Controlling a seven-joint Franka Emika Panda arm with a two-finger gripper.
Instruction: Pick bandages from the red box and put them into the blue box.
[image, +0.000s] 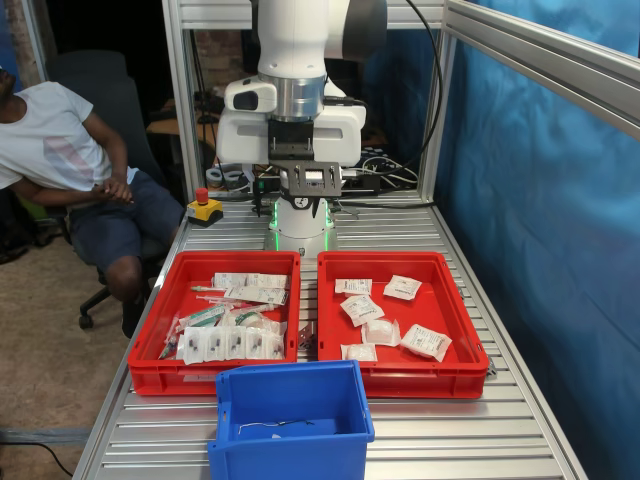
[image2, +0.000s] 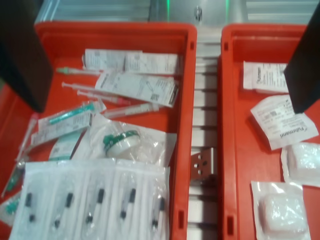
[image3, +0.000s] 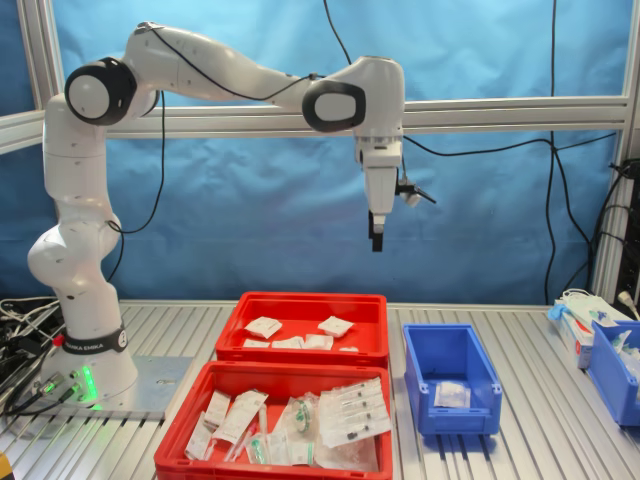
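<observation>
My gripper (image3: 376, 240) hangs high above the gap between the two red trays, open and empty; it also shows in the first exterior view (image: 308, 205). In the wrist view its fingers (image2: 25, 60) stand wide apart. The red box (image: 420, 380) holds several white bandages (image: 361, 309), seen too in the second exterior view (image3: 263, 327) and the wrist view (image2: 282, 122). The blue box (image: 290, 450) stands in front of the trays, at the second exterior view's right (image3: 420, 395), with one white packet (image3: 452, 394) inside.
The other red tray (image: 170, 375) is crowded with syringes and a blister strip (image2: 95, 200). A person (image: 70, 160) sits at the first exterior view's left. A red stop button (image: 203, 207) stands near the robot base. Another blue bin (image3: 615, 370) stands at the second exterior view's right.
</observation>
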